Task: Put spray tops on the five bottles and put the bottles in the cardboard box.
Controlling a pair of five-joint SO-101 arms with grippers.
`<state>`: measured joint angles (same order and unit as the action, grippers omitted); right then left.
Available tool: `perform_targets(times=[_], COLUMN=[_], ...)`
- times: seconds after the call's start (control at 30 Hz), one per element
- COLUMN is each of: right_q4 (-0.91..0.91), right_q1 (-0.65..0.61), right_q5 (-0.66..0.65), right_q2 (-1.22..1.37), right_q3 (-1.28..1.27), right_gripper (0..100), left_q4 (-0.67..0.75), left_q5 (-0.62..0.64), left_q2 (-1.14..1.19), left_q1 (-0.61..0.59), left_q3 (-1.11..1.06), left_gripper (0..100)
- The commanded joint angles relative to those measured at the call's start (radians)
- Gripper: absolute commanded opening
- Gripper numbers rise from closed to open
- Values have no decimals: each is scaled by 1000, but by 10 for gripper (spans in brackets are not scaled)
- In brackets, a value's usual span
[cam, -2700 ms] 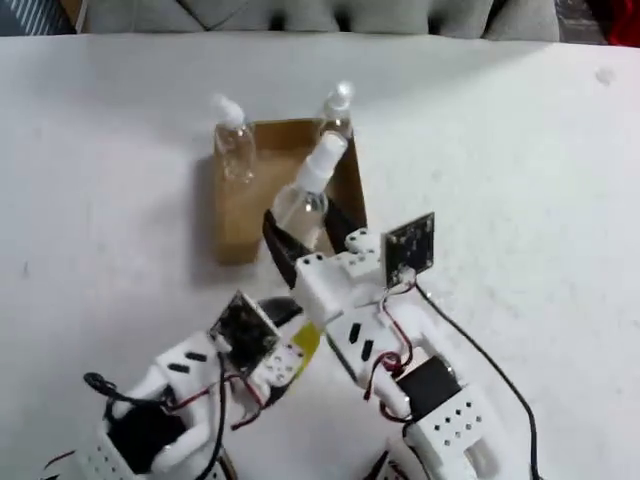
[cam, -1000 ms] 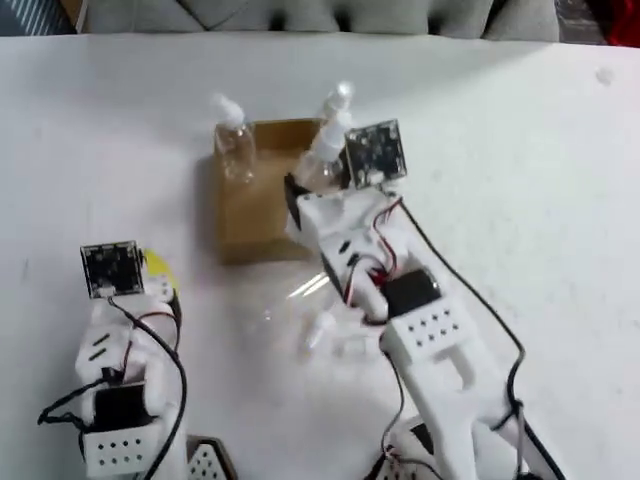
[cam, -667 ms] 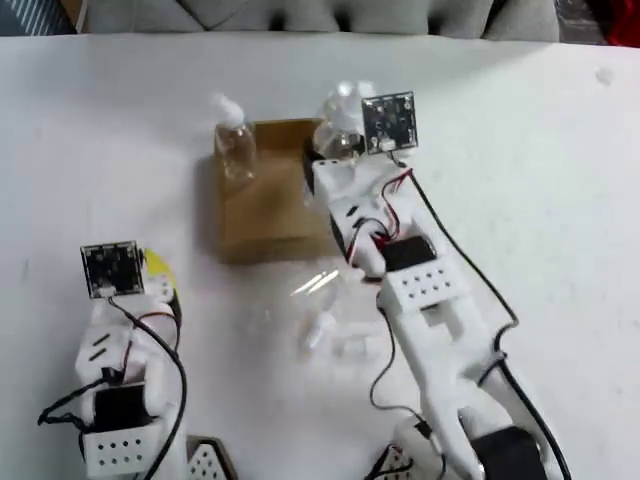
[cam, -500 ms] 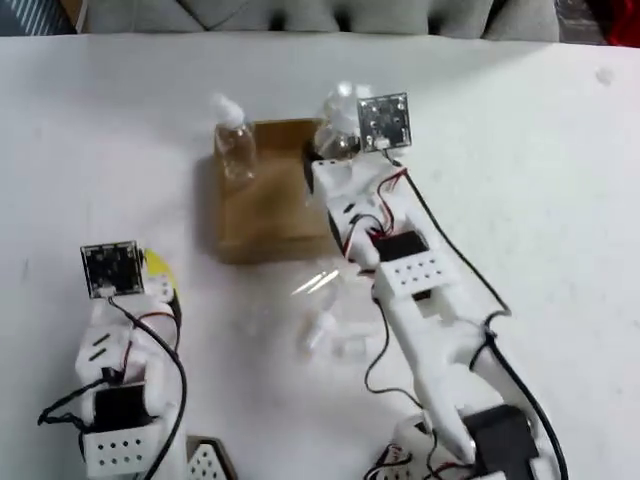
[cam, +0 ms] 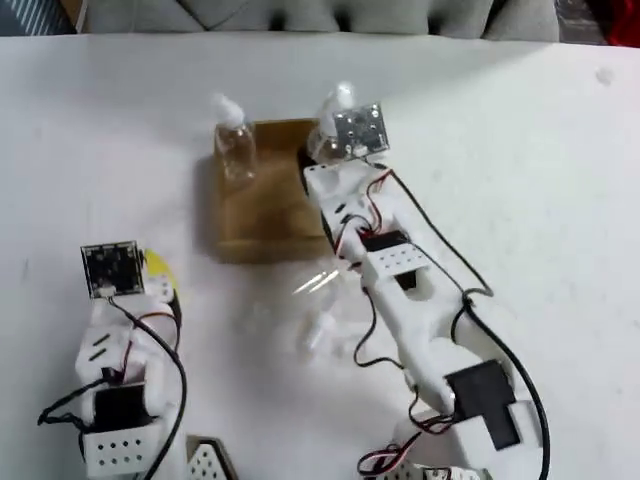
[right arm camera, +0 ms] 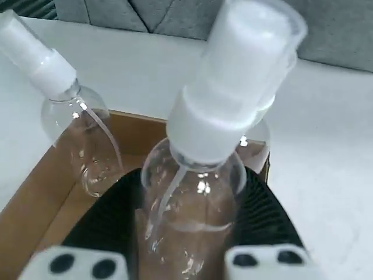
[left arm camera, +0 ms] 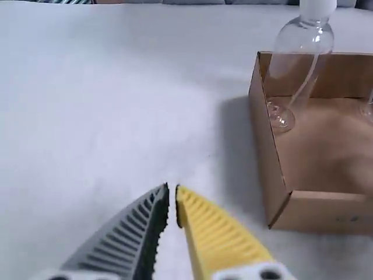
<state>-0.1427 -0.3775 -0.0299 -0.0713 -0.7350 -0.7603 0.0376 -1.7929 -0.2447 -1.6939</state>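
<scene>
A white tabletop (cam: 520, 200) carries everything, and a grey tufted sofa (cam: 300, 15) runs along its far edge. The box (cam: 262, 215) sits open near the middle, on the far half of the tabletop. My left arm is well back from it, and my left claw (left arm camera: 172, 195) hangs low over bare tabletop with its grey and yellow fingers together, nothing between them. My right arm stretches to the box's far right corner, where my right claw (right arm camera: 189, 175) is clamped around the belly of a capped bottle (right arm camera: 192, 216); I cannot tell whether its base touches the box floor. The right wrist view shows a rear bottle (right arm camera: 256, 137) just behind the held one, mostly hidden, and a corner bottle (right arm camera: 76, 131) capped and upright in the box's far left corner. The left wrist view shows that corner bottle's base resting on the cardboard floor, close against the side wall. From the high view, some loose clear parts (cam: 318, 330) lie on the tabletop between my arms, just short of the box; what each is I cannot tell.
</scene>
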Motion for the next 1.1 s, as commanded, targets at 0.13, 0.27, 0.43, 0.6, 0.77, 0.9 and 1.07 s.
perform_targets(times=[0.13, 0.27, 0.43, 0.6, 0.77, 0.9, 1.07], right_q4=[-111, -143, -186, -214, -214, -214, -214], right_q1=[25, 25, 54, 68, 64, 61, 59], right_q5=[-101, -109, -110, -110, -112, -112, -112], right_q2=[67, 99, 128, 173, 193, 213, 239], right_q3=[58, 58, 58, 58, 60, 60, 60], right_gripper=[15, 15, 15, 15, 15, 15, 15], left_q4=[-3, -3, -3, -2, -2, -2, -2], left_q5=[-14, -14, -14, -14, -14, -14, -14], left_q2=[-8, -8, -8, -8, -8, -8, -8], left_q1=[18, 18, 18, 18, 18, 18, 18], left_q3=[0, 0, 0, 0, 0, 0, 0], left_gripper=[28, 28, 28, 28, 28, 28, 28])
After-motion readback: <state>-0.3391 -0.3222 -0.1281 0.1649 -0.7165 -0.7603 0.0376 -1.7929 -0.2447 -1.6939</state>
